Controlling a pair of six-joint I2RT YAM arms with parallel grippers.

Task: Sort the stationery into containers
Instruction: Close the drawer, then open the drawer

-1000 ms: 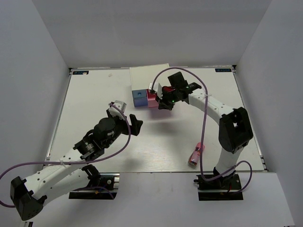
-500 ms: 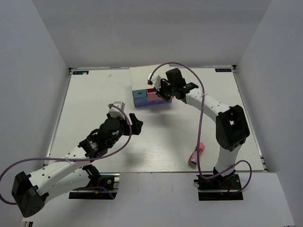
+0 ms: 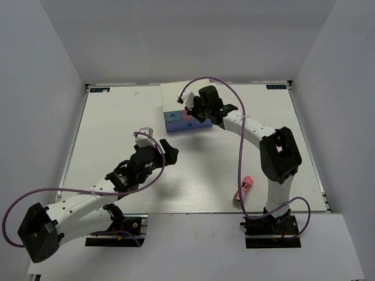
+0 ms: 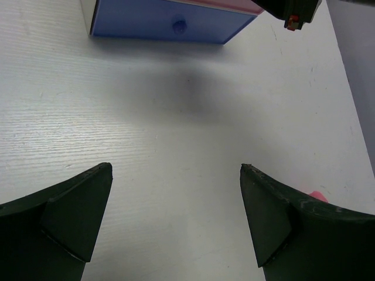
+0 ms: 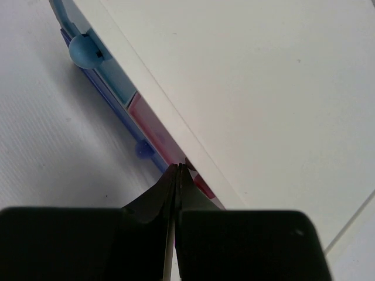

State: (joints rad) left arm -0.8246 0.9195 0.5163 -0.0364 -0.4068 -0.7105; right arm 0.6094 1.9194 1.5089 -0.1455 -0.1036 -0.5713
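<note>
The white drawer chest (image 3: 177, 98) stands at the table's far middle, its light blue (image 3: 172, 119) and pink (image 3: 188, 116) fronts facing me. My right gripper (image 3: 197, 113) is shut and empty, its tips (image 5: 177, 167) against the pink drawer front (image 5: 153, 130). The light blue knob (image 5: 80, 51) and the periwinkle knob (image 5: 143, 150) show beside it. My left gripper (image 3: 164, 153) is open and empty over bare table (image 4: 174, 175), short of the periwinkle drawer (image 4: 167, 23). The pink tube (image 3: 244, 189) lies near the front right. The highlighters and the pot are out of view.
White walls close in the table on three sides. The right arm's purple cable (image 3: 205, 81) loops over the chest. The right arm's base (image 3: 274, 225) stands just in front of the pink tube. A corner of the tube (image 4: 317, 196) shows by my left gripper's right finger.
My right gripper has moved back against the chest, and the pink drawer that stood out is now pushed in. My left arm has edged lower.
</note>
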